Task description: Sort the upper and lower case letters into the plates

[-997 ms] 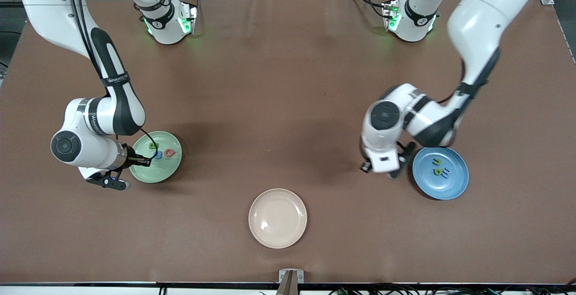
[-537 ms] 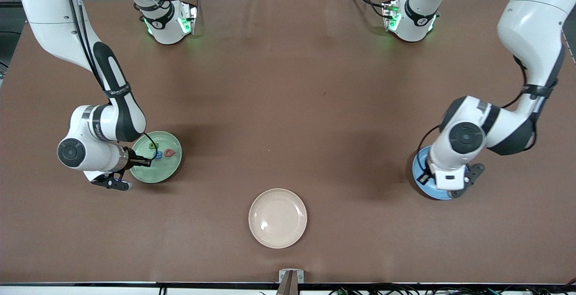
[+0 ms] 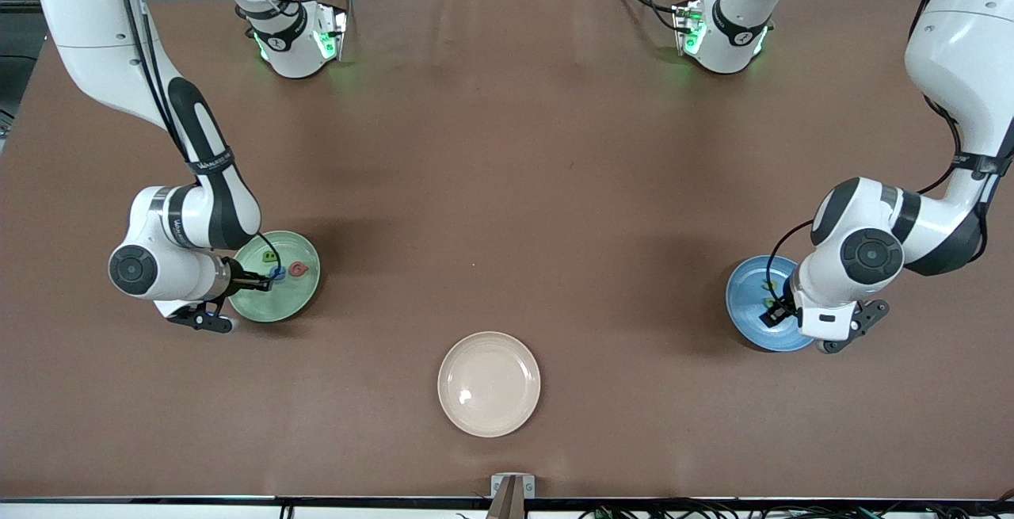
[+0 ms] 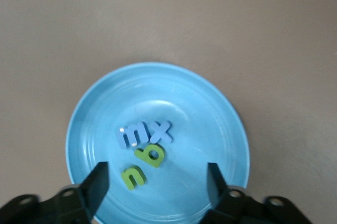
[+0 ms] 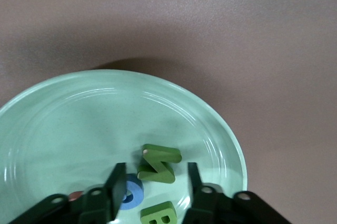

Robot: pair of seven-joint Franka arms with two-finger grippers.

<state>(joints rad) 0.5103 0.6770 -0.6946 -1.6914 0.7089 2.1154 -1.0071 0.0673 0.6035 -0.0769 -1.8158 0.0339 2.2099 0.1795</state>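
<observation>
As seen a second ago, unmoved on the bench [image 3: 507,186] nearest the front camera: cream plate [image 3: 489,383].

Farther back, toward the left arm's end: blue plate [image 3: 749,305], in the same spot as before. Left hand [image 4: 156,174] now low over that plate, having swung across from beside its rim on the mid-bench side. Fingers spread wide, clamped on nothing. In the plate: blue m [image 4: 129,135] touching blue x [image 4: 160,130], green b [image 4: 151,155] just beside them, green n [image 4: 134,176] next to the b.

At about the same depth, toward the right arm's end: pale green plate [image 3: 293,297], also unmoved. Right hand [image 5: 155,179] low over its rim, lowered over the last second. Fingers apart, with an angular green letter [image 5: 159,164] lying tilted in the plate between the tips; no telling whether touched. Just beside it a blue ring-shaped letter [image 5: 131,192], another green letter [image 5: 158,214], and a red letter [image 3: 298,269] toward mid-bench.
</observation>
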